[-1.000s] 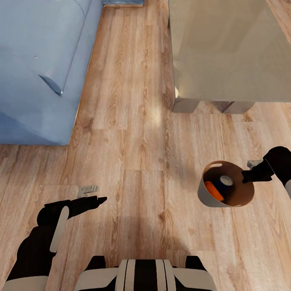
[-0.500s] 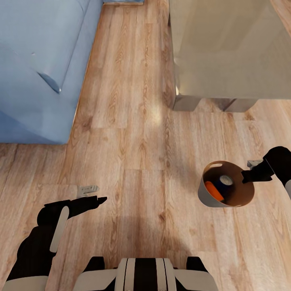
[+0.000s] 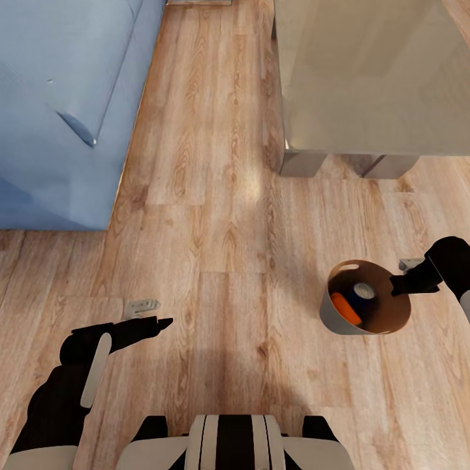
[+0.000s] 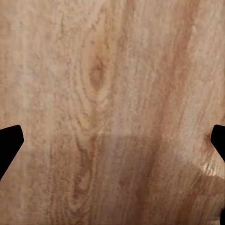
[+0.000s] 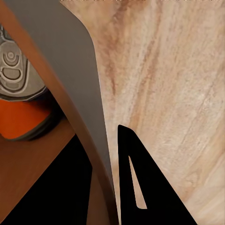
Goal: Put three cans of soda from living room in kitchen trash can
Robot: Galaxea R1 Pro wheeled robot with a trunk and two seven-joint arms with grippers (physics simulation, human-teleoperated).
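Light wood floor (image 3: 215, 215) beside blue sofa (image 3: 59, 117)

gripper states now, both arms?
Left gripper: open, holding nothing, over bare wood floor.
Right gripper: shut on the rim of the bin, one finger inside the wall, one outside; cans inside.
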